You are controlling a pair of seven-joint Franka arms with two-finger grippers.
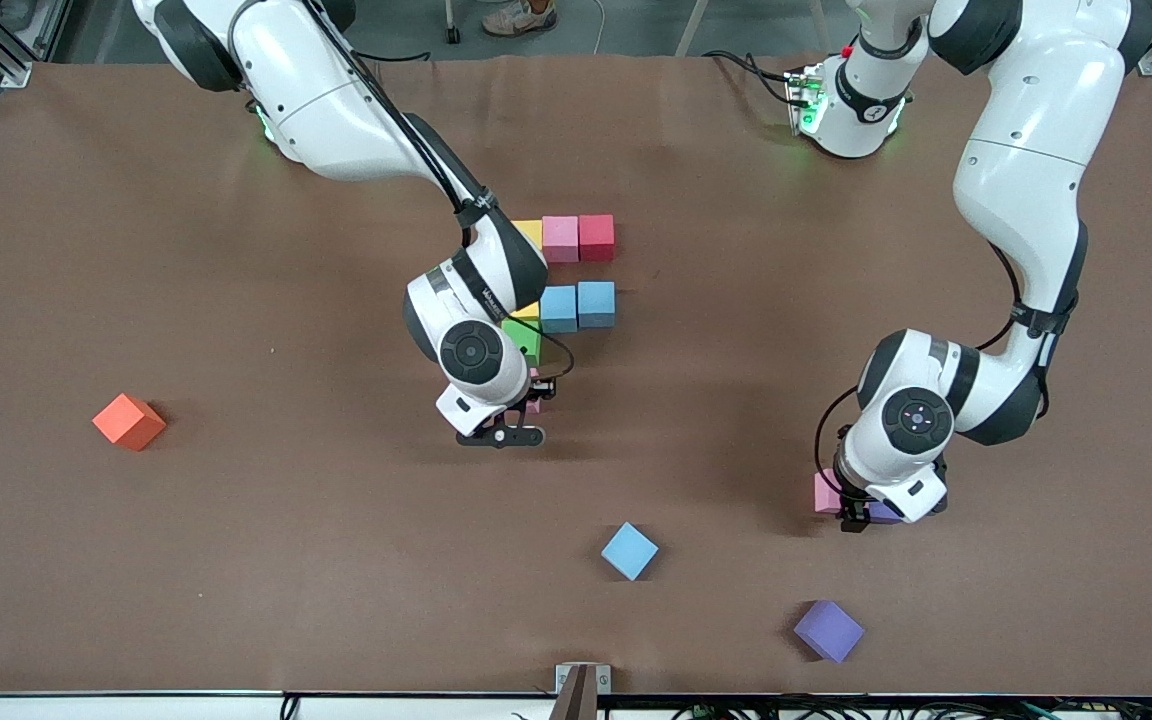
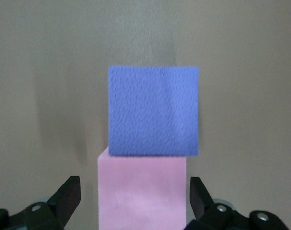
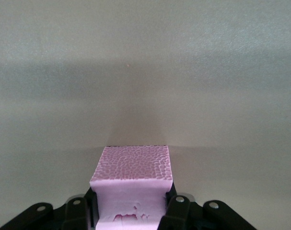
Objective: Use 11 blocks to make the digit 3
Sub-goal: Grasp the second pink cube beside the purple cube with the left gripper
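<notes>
Nearest, a purple block (image 1: 828, 631) lies loose; right gripper (image 3: 131, 211) fingers pinch a half-hidden pink block (image 3: 132, 179); left gripper (image 2: 135, 196) fingers spread.

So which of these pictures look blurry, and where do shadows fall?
Front view: sharp, with soft shadows spreading on the brown table under both arms. Left wrist view: purple cube and pink cube slightly soft. Right wrist view: held pink cube crisp on top, and a broad dim band crosses the table.
</notes>
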